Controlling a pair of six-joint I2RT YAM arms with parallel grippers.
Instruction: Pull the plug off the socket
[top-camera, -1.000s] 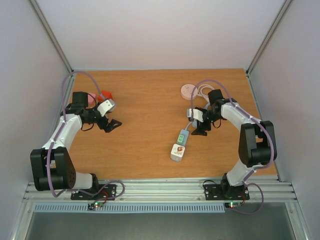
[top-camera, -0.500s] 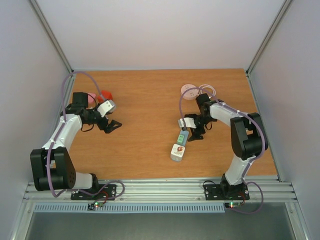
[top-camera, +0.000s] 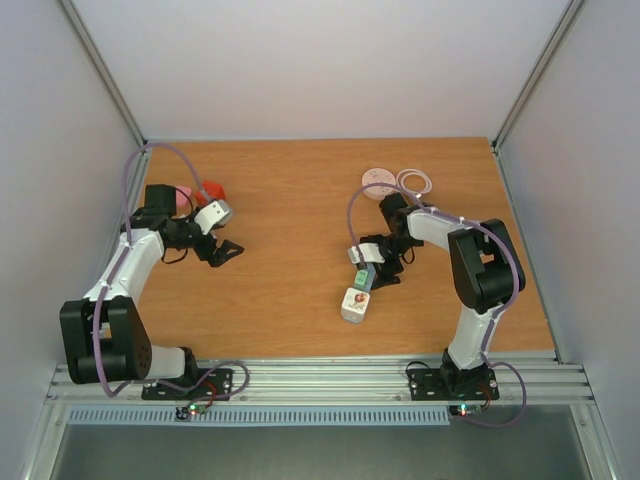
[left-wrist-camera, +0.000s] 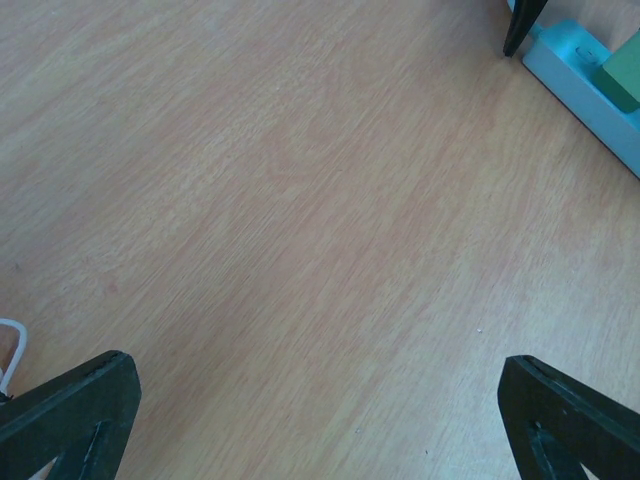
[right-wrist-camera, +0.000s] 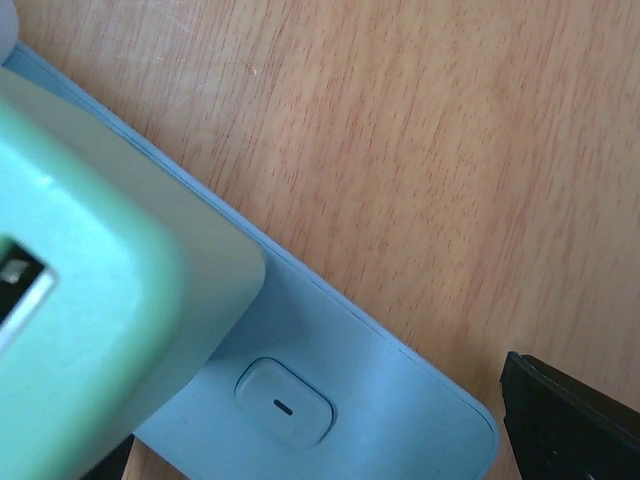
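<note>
A light blue socket strip (top-camera: 359, 290) lies on the wooden table right of centre. A green plug (top-camera: 364, 277) and a white plug with a red face (top-camera: 354, 302) sit in it. My right gripper (top-camera: 381, 267) is open at the strip's far end, next to the green plug. In the right wrist view the green plug (right-wrist-camera: 90, 300) fills the left, and the strip (right-wrist-camera: 400, 400) with its switch (right-wrist-camera: 283, 402) lies between the spread jaws of that gripper (right-wrist-camera: 330, 445). My left gripper (top-camera: 224, 250) is open and empty, far left of the strip (left-wrist-camera: 585, 90).
A white round disc (top-camera: 377, 181) and a white cable coil (top-camera: 414, 181) lie behind the right arm. A red object (top-camera: 212, 189) and a pink one (top-camera: 184, 197) sit at the far left. Side walls close in the table.
My right gripper has moved left and toward the near edge, from beside the strip to over its far end by the green plug. The left arm has not moved.
</note>
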